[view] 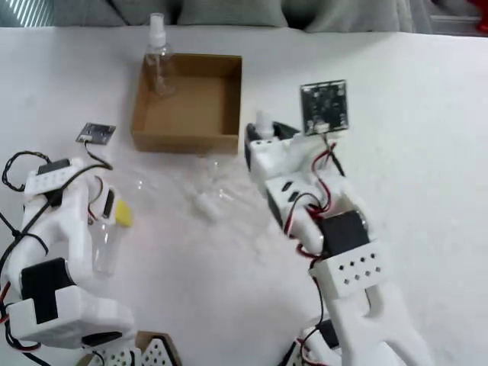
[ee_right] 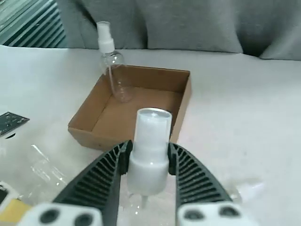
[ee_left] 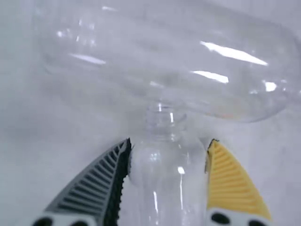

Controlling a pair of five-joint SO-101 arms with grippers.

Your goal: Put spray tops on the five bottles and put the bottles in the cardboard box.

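left gripper [ee_left: 169, 143] closed on open-necked bottle [ee_left: 164, 183], apparently steadied for capping | right gripper [ee_right: 148, 148] clamped on spray top [ee_right: 150, 136], likely bound for that neck | farther: box [ee_right: 87, 129], capped bottle [ee_right: 113, 66] upright in its far corner

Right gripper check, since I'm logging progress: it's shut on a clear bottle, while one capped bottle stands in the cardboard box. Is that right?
Not quite. The right gripper is shut on a white spray top, not a clear bottle; the right wrist view shows this. The rest holds: one capped bottle stands in the cardboard box.
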